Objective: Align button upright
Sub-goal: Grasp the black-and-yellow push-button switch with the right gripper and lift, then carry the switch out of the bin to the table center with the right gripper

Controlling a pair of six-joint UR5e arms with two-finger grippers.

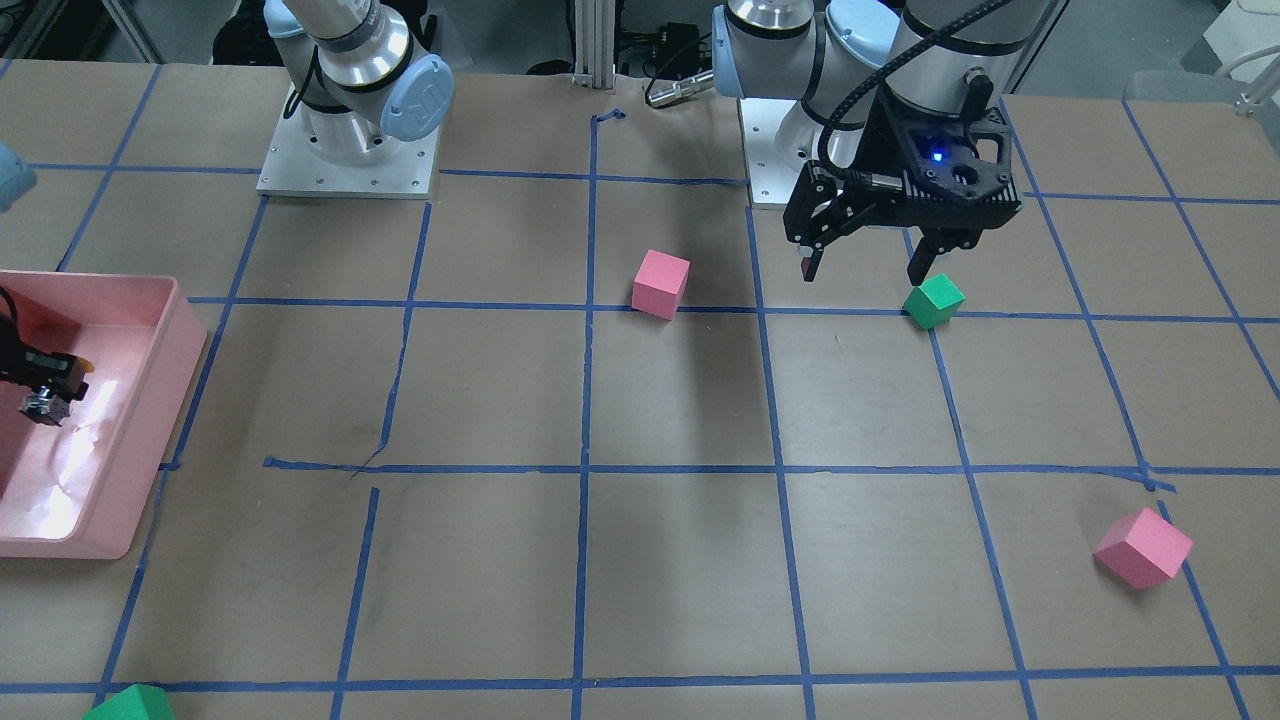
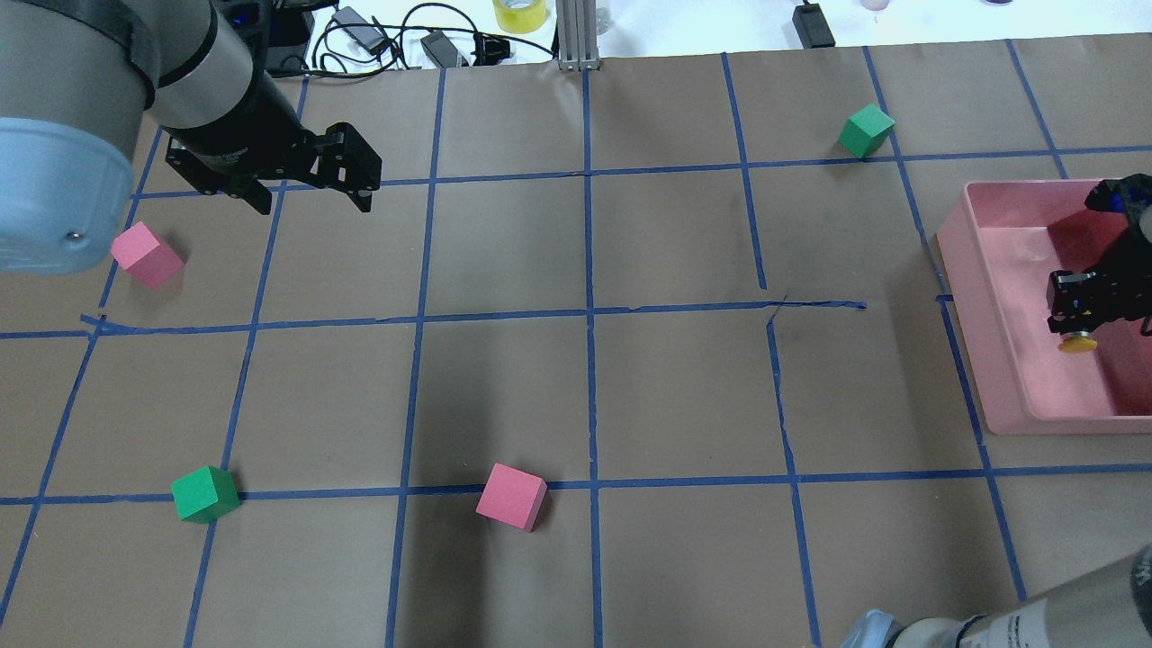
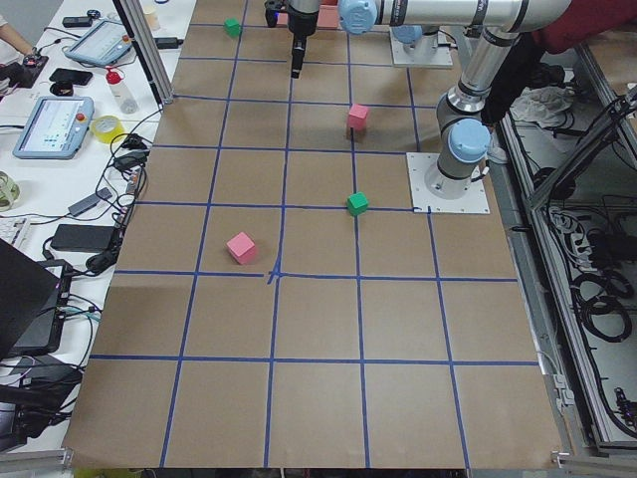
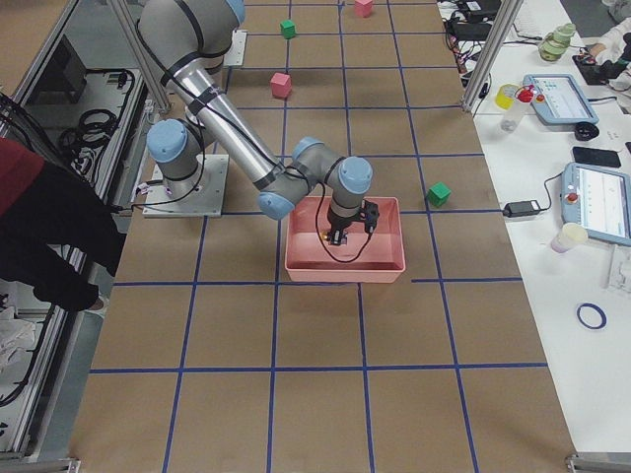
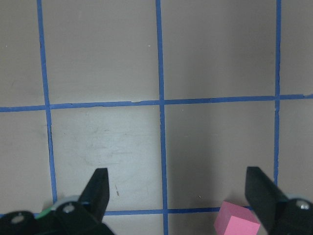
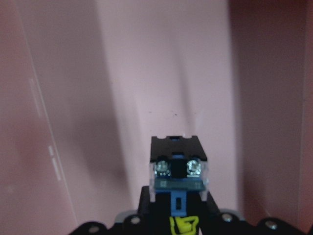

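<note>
The button is held in my right gripper [image 2: 1091,301] inside the pink bin [image 2: 981,297], just above its floor. Its yellow cap [image 2: 1077,343] sticks out sideways from the fingers toward the robot. In the right wrist view the grey-black base block [image 6: 177,169] with two screws shows between the closed fingers, over the bin floor. In the front view the gripper [image 1: 40,385] and the base block [image 1: 45,408] sit at the left edge. My left gripper [image 2: 312,202] is open and empty, raised above the table far from the bin.
Foam cubes lie scattered: pink [image 2: 147,255], green [image 2: 205,494], pink [image 2: 511,497], green [image 2: 866,130]. A pink cube [image 5: 237,226] shows by the left gripper's finger. The bin's walls [image 1: 190,330] surround the right gripper. Blue tape lines grid the brown table.
</note>
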